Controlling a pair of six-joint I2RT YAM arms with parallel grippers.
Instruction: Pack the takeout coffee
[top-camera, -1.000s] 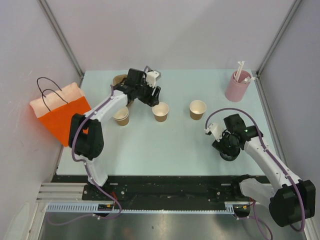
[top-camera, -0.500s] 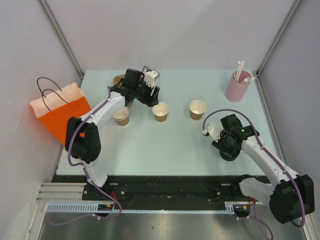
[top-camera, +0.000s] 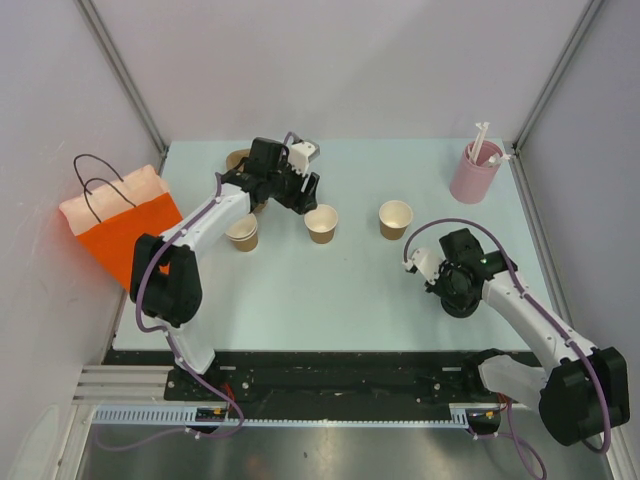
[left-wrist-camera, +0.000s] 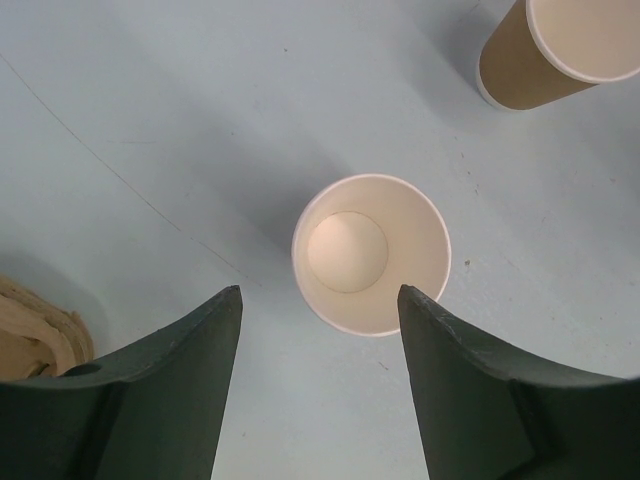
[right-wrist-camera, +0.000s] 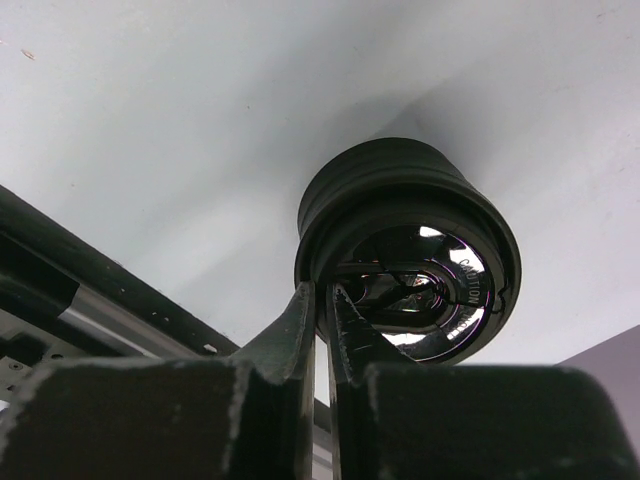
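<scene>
The left gripper gaped wide over a round paper cup; the right gripper, at 4 o'clock, was shut over a glossy black plastic lid.

Bench: pale blue-green top, matte; thin scratch lines and specks in the left wrist view.
Orange bag: at the left edge, toward its far half, overhanging the edge against the grey side wall; paler peach band along the top.
Bag handles: two thin black loops, lying toward the far left.
Pink cylinder: upright near the far right corner.
White straws: standing in the pink cylinder, poking above its rim.
Pulp tray: brown, near the far edge, left of centre; mostly hidden, shape unclear.
Black rail: along the near edge.
Frame posts: bare aluminium, slanting up from both far corners.
</scene>
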